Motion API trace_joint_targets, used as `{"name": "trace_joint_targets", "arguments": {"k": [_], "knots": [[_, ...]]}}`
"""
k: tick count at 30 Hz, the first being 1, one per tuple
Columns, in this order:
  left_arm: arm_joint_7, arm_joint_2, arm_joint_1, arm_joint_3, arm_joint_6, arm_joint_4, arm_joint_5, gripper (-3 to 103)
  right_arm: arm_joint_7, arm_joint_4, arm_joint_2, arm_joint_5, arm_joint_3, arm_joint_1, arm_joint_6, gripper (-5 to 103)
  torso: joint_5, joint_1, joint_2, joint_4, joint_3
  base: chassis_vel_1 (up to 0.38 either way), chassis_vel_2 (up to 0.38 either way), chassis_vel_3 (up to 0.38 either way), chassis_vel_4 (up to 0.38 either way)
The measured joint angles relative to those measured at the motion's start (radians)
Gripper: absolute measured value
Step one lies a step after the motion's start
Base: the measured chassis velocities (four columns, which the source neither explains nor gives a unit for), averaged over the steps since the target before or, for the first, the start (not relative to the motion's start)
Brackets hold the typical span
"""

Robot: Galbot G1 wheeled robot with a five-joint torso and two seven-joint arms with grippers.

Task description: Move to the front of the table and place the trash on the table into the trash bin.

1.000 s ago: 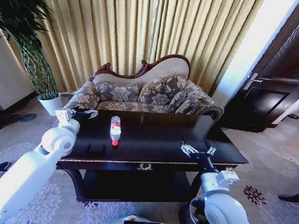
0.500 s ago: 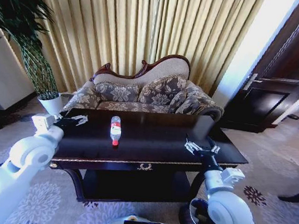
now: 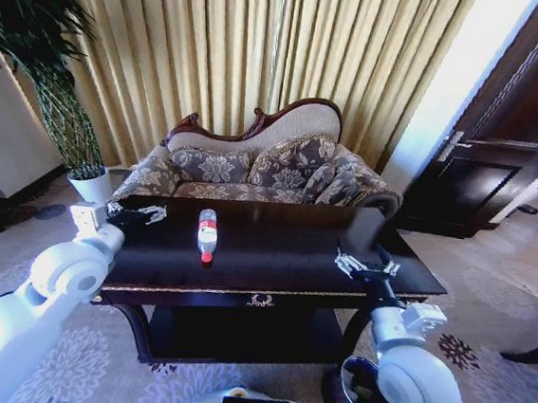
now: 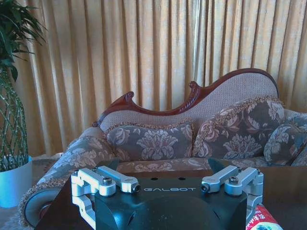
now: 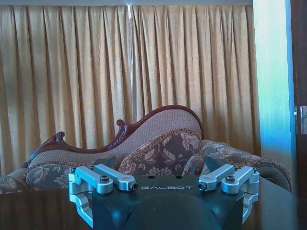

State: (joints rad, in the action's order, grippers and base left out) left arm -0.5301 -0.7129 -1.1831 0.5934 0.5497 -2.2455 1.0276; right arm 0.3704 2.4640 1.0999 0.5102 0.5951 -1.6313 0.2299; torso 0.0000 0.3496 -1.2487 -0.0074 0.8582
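Here, in the head view, the dark glossy surface [image 3: 274, 250] spans the middle of the frame, with you facing its front edge and the gold emblem [image 3: 260, 300] on it. The bottle [image 3: 208, 233] lies on its side left of centre on that surface, red cap toward you, touching neither tool. Your left tool [image 3: 144, 215] hangs at the left end of the surface, level with the bottle and near it, fingers spread and gripping nothing. In the left wrist view that tool [image 4: 168, 165] shows its two metal fingers [image 4: 108, 181] wide apart, and a red-and-white strip of the bottle's label [image 4: 261, 219] peeks in at the lower right corner. Your right tool [image 3: 366, 263] sits over the right part of the surface, well apart from the bottle, also released and empty; the right wrist view shows the tool [image 5: 165, 165] parted the same way. The black bin [image 3: 358, 386] stands on the carpet [image 3: 487, 308] at the lower right of the head view, beside the surface's right front leg and partly hidden by your right arm. A patterned sofa [image 3: 263, 168] and gold curtains [image 3: 255, 48] stand behind.
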Motion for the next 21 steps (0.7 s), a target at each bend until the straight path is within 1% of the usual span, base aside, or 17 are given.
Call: {"name": "trace_joint_targets", "arguments": {"k": [21], "knots": [[-0.001, 0.000, -0.001, 0.000, 0.000, 0.000, 0.000, 100, 0.000, 0.000, 0.000, 0.000, 0.000, 0.000, 0.000, 100, 0.0000, 0.000, 0.000, 0.0000, 0.000, 0.000, 0.000, 0.000, 0.000]]}}
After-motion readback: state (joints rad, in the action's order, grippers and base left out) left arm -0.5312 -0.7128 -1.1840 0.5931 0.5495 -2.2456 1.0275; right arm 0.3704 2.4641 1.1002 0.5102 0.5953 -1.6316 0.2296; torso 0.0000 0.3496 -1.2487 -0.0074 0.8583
